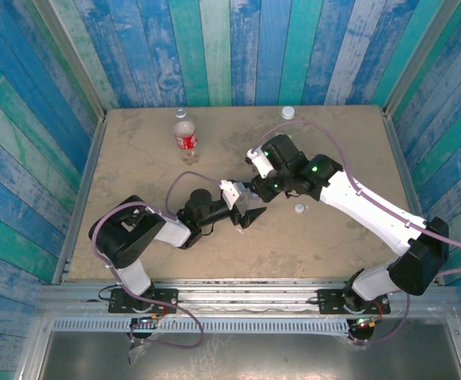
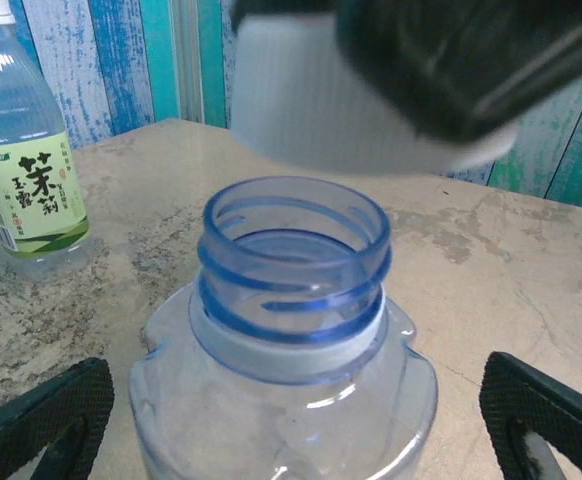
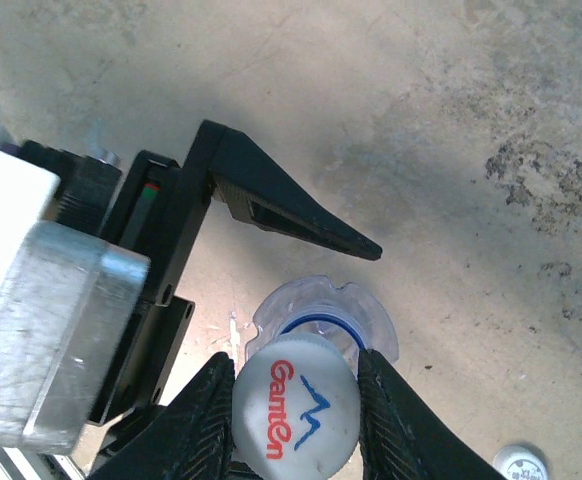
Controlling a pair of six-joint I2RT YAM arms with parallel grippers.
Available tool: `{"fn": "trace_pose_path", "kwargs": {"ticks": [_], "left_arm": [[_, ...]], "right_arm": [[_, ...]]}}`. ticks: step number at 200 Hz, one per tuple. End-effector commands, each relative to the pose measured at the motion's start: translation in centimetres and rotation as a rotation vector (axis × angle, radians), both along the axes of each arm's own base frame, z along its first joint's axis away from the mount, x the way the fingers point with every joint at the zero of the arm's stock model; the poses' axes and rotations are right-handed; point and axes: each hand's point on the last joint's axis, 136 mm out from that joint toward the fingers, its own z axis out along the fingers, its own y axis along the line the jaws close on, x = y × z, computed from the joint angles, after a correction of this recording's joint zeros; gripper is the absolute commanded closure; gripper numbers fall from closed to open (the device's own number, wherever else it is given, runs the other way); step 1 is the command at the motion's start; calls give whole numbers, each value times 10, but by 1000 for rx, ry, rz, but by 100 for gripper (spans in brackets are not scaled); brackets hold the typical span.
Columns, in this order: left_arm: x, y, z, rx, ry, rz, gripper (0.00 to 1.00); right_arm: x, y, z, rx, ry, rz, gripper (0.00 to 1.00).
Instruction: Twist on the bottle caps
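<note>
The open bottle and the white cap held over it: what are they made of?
The bottle looks like clear, bluish plastic: glossy, see-through wall, moulded threads. The cap seems opaque white plastic, smooth and fairly matte, with red and blue print on top.

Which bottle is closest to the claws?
The unlabelled bottle with the blue-threaded neck, mid-table between the open fingers of the left claw; the red-labelled bottle and the green-labelled bottle stand far back.
</note>
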Motion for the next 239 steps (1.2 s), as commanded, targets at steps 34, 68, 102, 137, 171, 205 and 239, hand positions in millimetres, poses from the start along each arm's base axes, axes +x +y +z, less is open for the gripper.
{"fn": "trace_pose_path", "kwargs": {"ticks": [34,68,102,137,171,205,239], "left_arm": [[0,2,-15,12,11,11,4],[1,3,-19,16,17,16,4],[1,3,-20,18,19,16,4],[0,3,-20,13,17,12,4],[1,5,-20,3,21,16,4],[2,8,-18,-11,23,19,5],[3,10,-21,-4,25,23,7]], "right_arm": [[1,3,-7,-43,0,15,67],[3,5,-11,-55,5,17,68],[3,6,-16,-63,13,22,68],[2,10,-16,-54,24,34,68],[-1,14,-13,-31,24,55,68],[-1,14,-14,-29,25,55,68],[-1,12,-14,-32,22,49,68]]}}
